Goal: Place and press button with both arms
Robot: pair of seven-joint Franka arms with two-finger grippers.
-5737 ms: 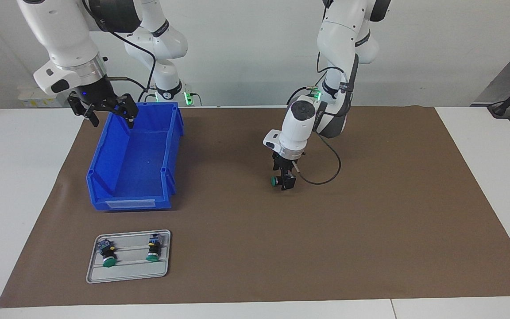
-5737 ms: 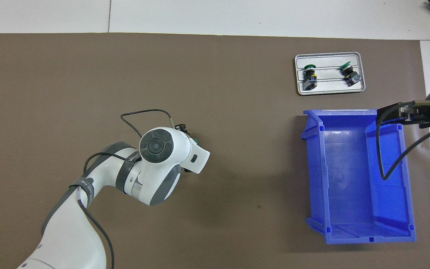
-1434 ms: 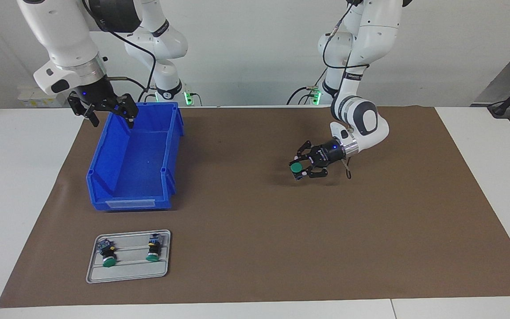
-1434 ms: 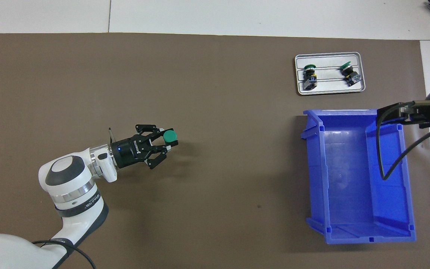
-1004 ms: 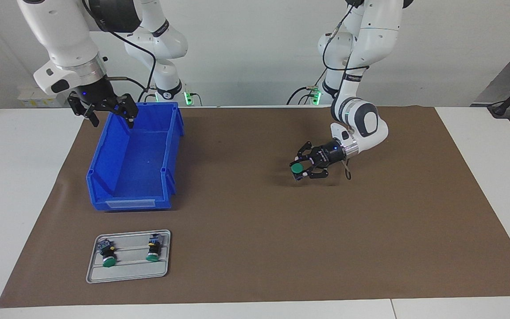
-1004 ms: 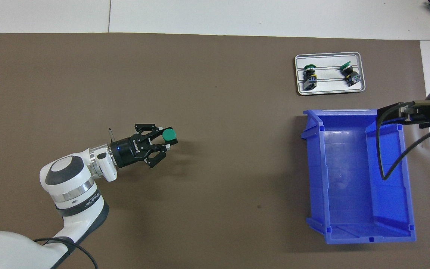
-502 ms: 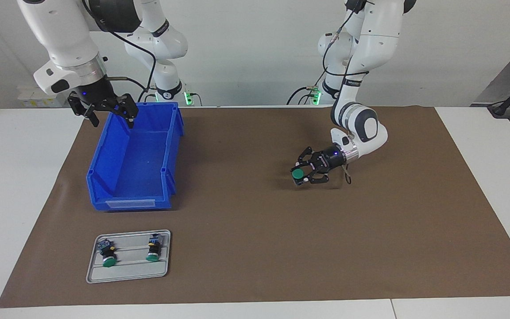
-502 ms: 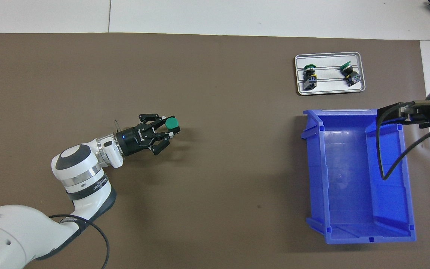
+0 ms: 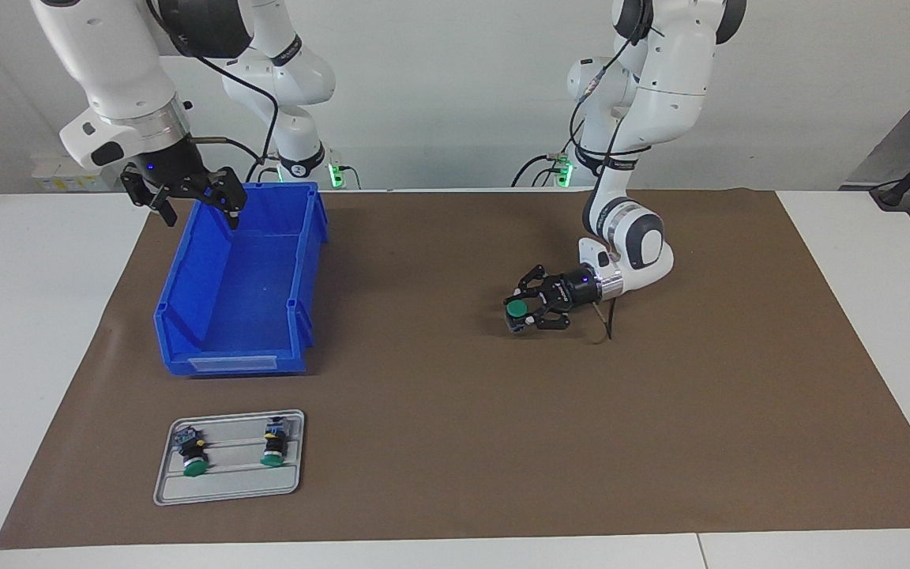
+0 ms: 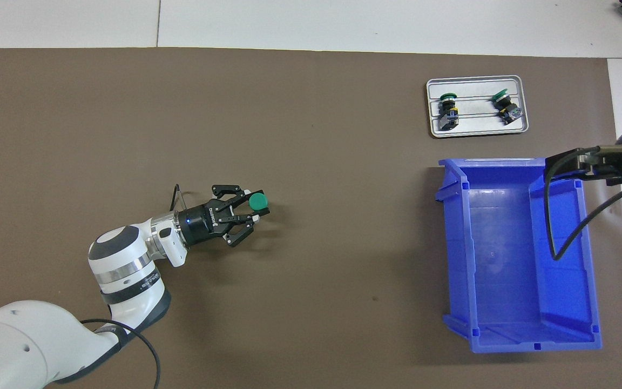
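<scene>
Button (image 9: 515, 309) (image 10: 258, 201) sat cap-up in the left gripper (image 9: 524, 310) (image 10: 246, 212), jaws clamped on its body, low over the brown mat (image 9: 455, 442) mid-worktop; can't tell if the base touched the mat. Blue bin (image 9: 242, 284) (image 10: 516, 259) was toward the right arm's end, empty inside. Right gripper (image 9: 190, 197) (image 10: 565, 165) waited over the bin's tray-side end, jaws spread, holding nothing. Metal tray (image 9: 227, 490) (image 10: 475, 129) lay farther from the robots than the bin, two spare buttons (image 9: 194, 457) (image 10: 448, 106) lying on it.
</scene>
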